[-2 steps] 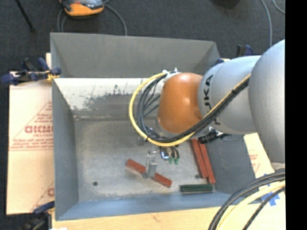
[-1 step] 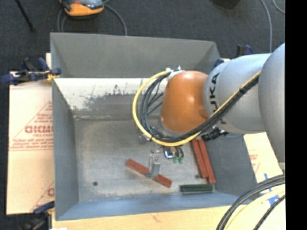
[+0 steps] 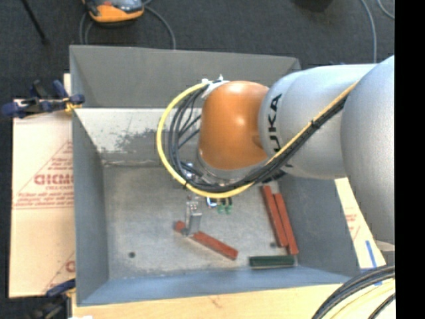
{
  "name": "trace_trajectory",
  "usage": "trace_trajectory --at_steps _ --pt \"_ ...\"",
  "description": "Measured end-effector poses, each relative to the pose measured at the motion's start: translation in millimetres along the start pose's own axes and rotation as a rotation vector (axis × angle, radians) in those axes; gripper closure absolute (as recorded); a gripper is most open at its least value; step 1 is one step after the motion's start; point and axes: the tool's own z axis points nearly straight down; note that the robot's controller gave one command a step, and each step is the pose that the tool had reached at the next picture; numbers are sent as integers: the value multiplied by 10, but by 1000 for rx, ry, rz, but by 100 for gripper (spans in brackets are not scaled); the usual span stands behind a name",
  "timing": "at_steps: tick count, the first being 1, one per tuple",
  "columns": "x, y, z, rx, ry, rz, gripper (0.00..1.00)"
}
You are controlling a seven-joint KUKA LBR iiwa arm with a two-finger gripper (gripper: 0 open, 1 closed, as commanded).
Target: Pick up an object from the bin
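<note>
- Tool (image 3: pixel 192 223) hangs straight down under the orange cover (image 3: pixel 229 126) of the arm (image 3: pixel 325 131), low over the floor of the bin (image 3: pixel 86 198). Its tip is at the left end of a red flat bar (image 3: pixel 211 243) that lies slantwise in the middle of the floor.
- Its tip looks to touch or nearly touch that end. How wide the tool stands, and whether it has any grip on the bar, I cannot tell from this angle.
- That bar lies flat and alone, apart from every wall, so a vertical approach at one end seems a sensible choice: nothing crowds the tool there.
- Two more red bars (image 3: pixel 279 221) lie side by side close to the bin's right wall, and a dark green bar (image 3: pixel 271 261) lies along the near wall. Both places would leave little room beside the wall, I judge.
- A small green thing (image 3: pixel 224 209) sits to the right of the tool, below the cable loop (image 3: pixel 166 145); it is too small to name.
- Lifting has not begun, by the look of it, since the red flat bar rests on the floor along its length. Gripped at an end, it may tip when raised.
</note>
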Motion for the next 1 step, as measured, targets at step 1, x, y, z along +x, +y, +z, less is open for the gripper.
trace_trajectory --at_steps 1 --pt "314 -126 288 -6 -5 28 0"
